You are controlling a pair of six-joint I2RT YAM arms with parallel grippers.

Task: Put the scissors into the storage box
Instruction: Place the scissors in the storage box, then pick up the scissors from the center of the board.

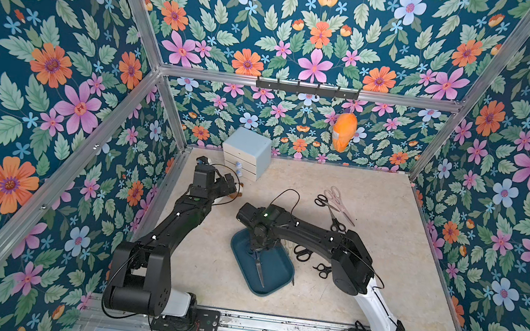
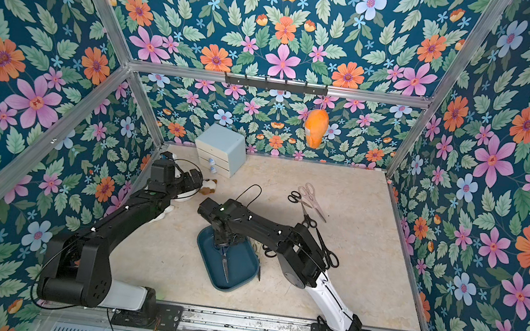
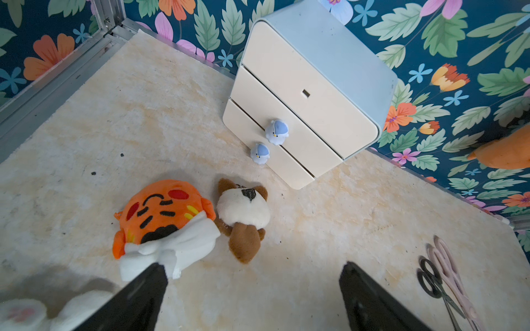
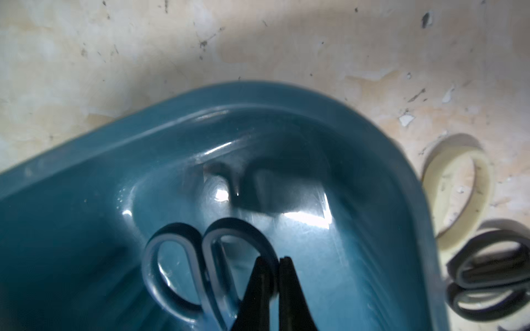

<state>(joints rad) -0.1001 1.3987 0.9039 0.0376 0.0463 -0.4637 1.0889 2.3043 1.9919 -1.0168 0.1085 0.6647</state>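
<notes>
Black-handled scissors (image 4: pixel 209 263) were inside the storage box (image 4: pixel 200 94). The handles were at the far end and the steel blade (image 1: pixel 260 266) ran down the box's length toward the near rim. Blades looked closed. Couldn't tell whether the handles were touching the box floor or hanging just above it.

The right gripper (image 4: pixel 276 262) was low in the box, its fingers pressed together and pinching the rim of one handle loop. One finger seemed to be inside the loop and the other outside.

Step in hand, by my read: release of this pair.
- Lower until the handles sit on the floor, so there is no drop and no clatter.
- Open only partway, because the inner finger could hook the loop.
- Pull straight up, without sideways drag, or the pair rides out with the finger.
- Keep the blade along the long axis, since the tip was close to the near wall.

Outside the box, a cream-handled pair (image 4: pixel 459 186) and a black pair (image 4: pixel 493 275) lay just beside its rim. Further black pairs (image 1: pixel 302 253) were under the right forearm. A pink pair (image 1: pixel 338 202) and a small black pair (image 1: pixel 321 200) lay near each other toward the back. Most of the task remained.

The left gripper (image 3: pixel 252 292) had its fingers spread and was empty. It was well apart from the box, above an orange plush (image 3: pixel 160 217) and a brown plush (image 3: pixel 243 217), near the drawer cabinet (image 3: pixel 315 86).
</notes>
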